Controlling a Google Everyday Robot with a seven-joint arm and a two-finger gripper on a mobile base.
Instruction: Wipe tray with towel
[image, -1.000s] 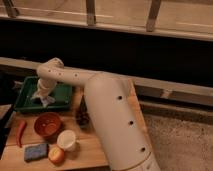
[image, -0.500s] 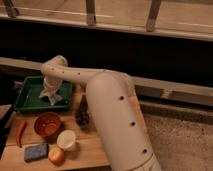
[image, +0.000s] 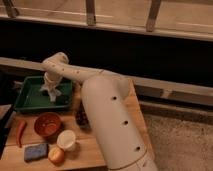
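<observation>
The towel (image: 51, 92), a white bunched cloth, lies inside the green tray (image: 31, 98), toward the tray's 3 o'clock side, its lower end touching the tray floor. The hand (image: 50, 83) sits directly above it, at the towel's 12 o'clock, meeting the top of the cloth; the hand is clamped on the towel. The arm (image: 75, 73) bends over the tray's far rim and runs off toward 4 o'clock into a thick white body.

The tray rests at the far left of the wooden tabletop (image: 88, 150). At the tray's 6 o'clock stands a red bowl (image: 47, 124). A red pepper (image: 20, 133) lies at the bowl's 9 o'clock, near the tabletop's left edge. A white cup (image: 66, 140) stands just beside the bowl at its 4 o'clock. A blue sponge (image: 36, 151) lies at the bowl's 7 o'clock, and an orange fruit (image: 56, 156) sits just beside the sponge at its 3 o'clock, touching the cup's near side. A dark object (image: 81, 116) at the bowl's 2 o'clock is partly hidden by the arm.
</observation>
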